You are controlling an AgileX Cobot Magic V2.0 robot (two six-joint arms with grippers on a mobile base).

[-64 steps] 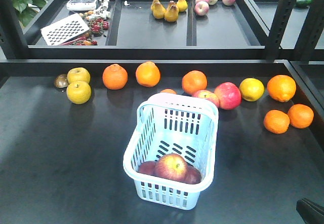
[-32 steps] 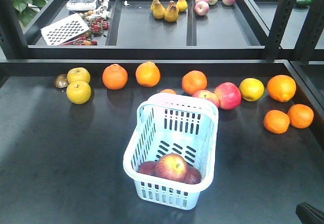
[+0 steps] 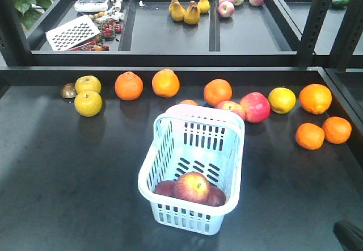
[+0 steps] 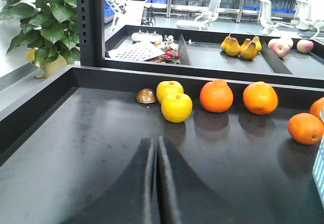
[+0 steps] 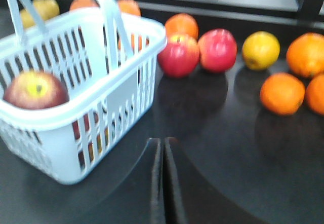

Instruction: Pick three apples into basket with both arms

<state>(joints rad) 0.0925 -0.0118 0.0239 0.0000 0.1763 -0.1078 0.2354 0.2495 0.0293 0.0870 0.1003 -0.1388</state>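
Three apples (image 3: 191, 188) are seen piled at the basket's (image 3: 153, 168) 6 o'clock end, so the task is judged complete. Both the left gripper (image 4: 156, 155) and right gripper (image 5: 162, 155) are clenched, empty, pulled clear.

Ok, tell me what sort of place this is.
Probably a lab mock-up of a shop produce stand: loose oranges on black shelving, a shopping basket, and office chairs behind.
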